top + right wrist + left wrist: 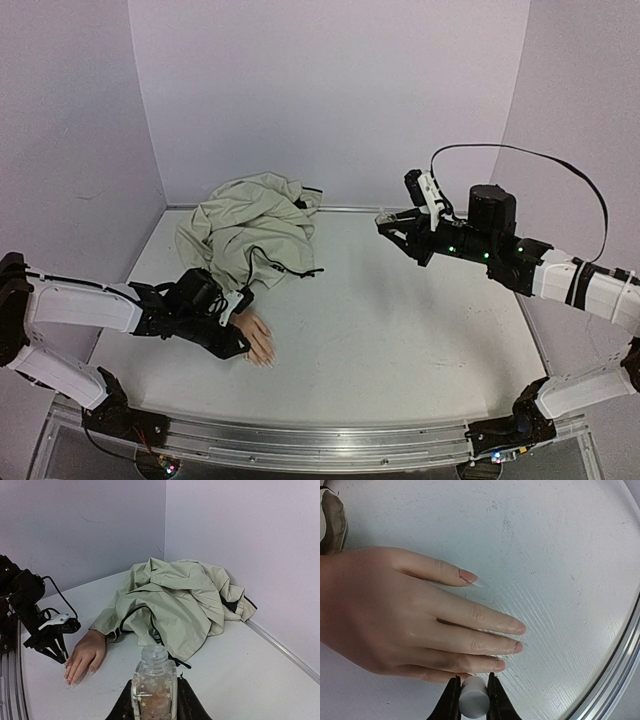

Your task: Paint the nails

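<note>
The flesh-pink mannequin hand (258, 340) lies flat on the white table, its beige jacket sleeve (250, 235) bunched behind it. In the left wrist view the pale nails (479, 582) tip the outstretched fingers (470, 615). My left gripper (472, 681) is shut on a white cylindrical cap (474, 697), right beside the lowest finger; any brush below it is hidden. My right gripper (154, 702) is shut on a small clear glass bottle (154, 682) with an uncapped neck, held in the air at the right (398, 228), far from the hand (85, 652).
The crumpled jacket (175, 597) fills the back left of the table. A metal rail (300, 442) runs along the table's front edge, close to the fingertips (615, 670). Lilac walls enclose the back and sides.
</note>
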You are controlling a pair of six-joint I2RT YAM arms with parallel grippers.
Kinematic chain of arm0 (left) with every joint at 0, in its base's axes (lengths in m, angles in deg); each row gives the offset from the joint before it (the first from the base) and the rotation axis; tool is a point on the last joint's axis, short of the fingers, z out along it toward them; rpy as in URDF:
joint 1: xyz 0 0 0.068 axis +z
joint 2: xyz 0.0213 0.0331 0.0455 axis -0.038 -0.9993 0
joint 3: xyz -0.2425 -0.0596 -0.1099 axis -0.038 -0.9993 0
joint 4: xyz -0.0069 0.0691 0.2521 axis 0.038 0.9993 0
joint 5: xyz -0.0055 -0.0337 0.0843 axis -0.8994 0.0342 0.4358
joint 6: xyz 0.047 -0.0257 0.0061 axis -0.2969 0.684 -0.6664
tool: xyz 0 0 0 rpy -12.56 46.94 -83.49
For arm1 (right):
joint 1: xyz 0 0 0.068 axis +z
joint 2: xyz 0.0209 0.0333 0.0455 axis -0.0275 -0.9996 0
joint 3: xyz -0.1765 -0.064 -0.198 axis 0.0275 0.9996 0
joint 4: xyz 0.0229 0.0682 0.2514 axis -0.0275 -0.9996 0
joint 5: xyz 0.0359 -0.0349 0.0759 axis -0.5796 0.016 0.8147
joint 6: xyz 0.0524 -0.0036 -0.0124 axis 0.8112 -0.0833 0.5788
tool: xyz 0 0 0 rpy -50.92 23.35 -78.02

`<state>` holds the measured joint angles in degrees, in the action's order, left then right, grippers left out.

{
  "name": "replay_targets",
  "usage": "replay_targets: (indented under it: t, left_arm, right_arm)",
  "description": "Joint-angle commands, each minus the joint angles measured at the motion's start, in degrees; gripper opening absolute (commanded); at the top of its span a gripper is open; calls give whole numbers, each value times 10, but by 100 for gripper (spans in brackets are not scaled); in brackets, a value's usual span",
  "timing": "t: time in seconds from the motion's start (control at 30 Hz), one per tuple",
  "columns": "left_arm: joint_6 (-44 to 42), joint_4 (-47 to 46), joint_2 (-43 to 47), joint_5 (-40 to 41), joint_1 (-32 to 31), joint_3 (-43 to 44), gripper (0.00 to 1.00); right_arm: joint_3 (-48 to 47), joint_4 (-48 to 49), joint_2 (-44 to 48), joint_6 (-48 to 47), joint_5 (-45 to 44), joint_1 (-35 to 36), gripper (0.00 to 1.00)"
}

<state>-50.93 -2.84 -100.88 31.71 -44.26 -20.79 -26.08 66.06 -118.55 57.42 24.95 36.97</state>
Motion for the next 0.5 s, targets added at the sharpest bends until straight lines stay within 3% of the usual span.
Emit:
replay_targets:
  t: [0.0, 0.47]
  left_arm:
    - [-5, -25, -5, -11, 2, 20, 0]
    - [8, -32, 29, -33, 1, 0, 0]
  right_arm:
    - [-18, 34, 4, 3, 10, 1, 0]
    - [-20, 34, 2, 2, 11, 1, 0]
